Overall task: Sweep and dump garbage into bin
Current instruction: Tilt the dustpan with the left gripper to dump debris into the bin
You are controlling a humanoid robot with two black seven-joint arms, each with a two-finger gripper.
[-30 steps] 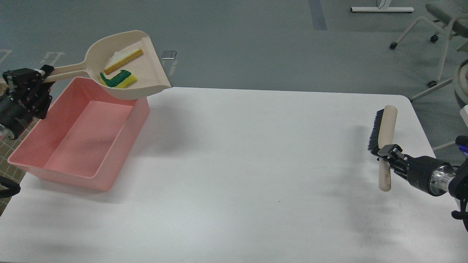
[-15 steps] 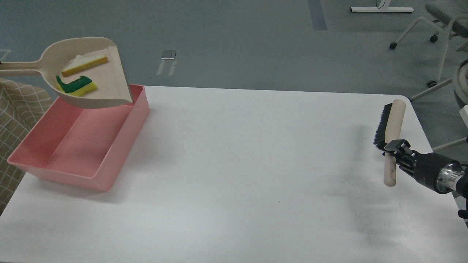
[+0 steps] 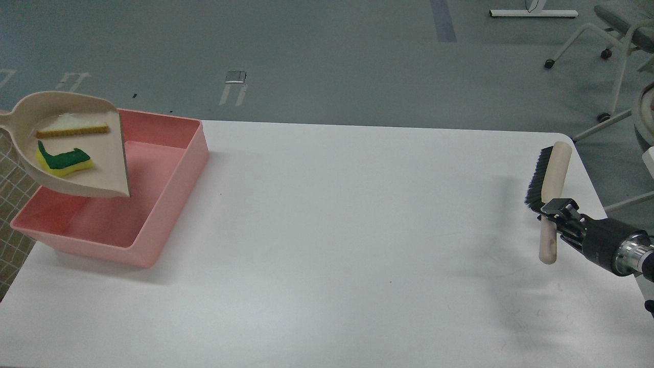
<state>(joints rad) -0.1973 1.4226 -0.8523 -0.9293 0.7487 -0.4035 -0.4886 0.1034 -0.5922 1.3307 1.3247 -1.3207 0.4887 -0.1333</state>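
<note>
The beige dustpan (image 3: 97, 168) hangs over the left part of the pink bin (image 3: 173, 168), its mouth pointing right. In it lie the yellow-and-green sponge piece (image 3: 64, 160) and the bread slice (image 3: 71, 128). The dustpan's handle runs off the left edge, so my left gripper is out of view. My right gripper (image 3: 554, 212) at the far right is shut on the handle of the beige brush (image 3: 554, 171) with black bristles, held above the table's right edge.
The white table (image 3: 332, 230) spans the view. The bin's inside holds nothing that I can see. A patterned cloth (image 3: 10, 184) shows at the left edge. Chair legs (image 3: 603, 51) stand on the floor at the back right.
The dustpan with both scraps has moved left and down over the bin. My left gripper has gone out of view. The brush has shifted slightly to the right.
</note>
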